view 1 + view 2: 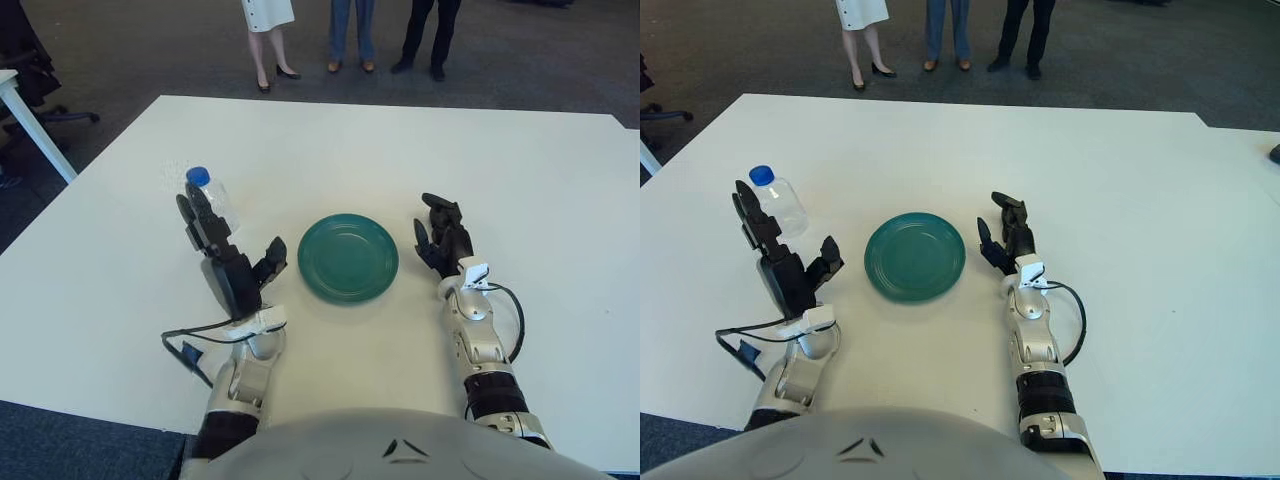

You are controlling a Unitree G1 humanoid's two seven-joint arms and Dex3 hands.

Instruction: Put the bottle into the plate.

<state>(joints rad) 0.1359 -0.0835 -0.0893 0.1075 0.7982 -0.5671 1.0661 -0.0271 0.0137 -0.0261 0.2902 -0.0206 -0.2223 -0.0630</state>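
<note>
Two hands are in view over the white tabletop (560, 200), and neither holds anything. We find the bottle (780, 202), clear with a blue cap, standing upright on the tabletop to the left of the green plate (915, 255) and apart from it. We note the left hand (785, 262) raised just on the near side of the bottle, its fingers (748, 215) spread and released; whether a fingertip touches the bottle we cannot tell. We note the right hand (1008, 240) showing just right of the plate, fingers relaxed and grasping nothing.

We judge the step in hand to be the reach and grasp with the left hand. To do it well, we advise bringing the open palm squarely against the body of the bottle, below the cap, and closing only once the fingers wrap round both sides. A glancing contact could topple so light and upright a thing. Once gripped, lift clear before carrying it rightward over the plate's rim
</note>
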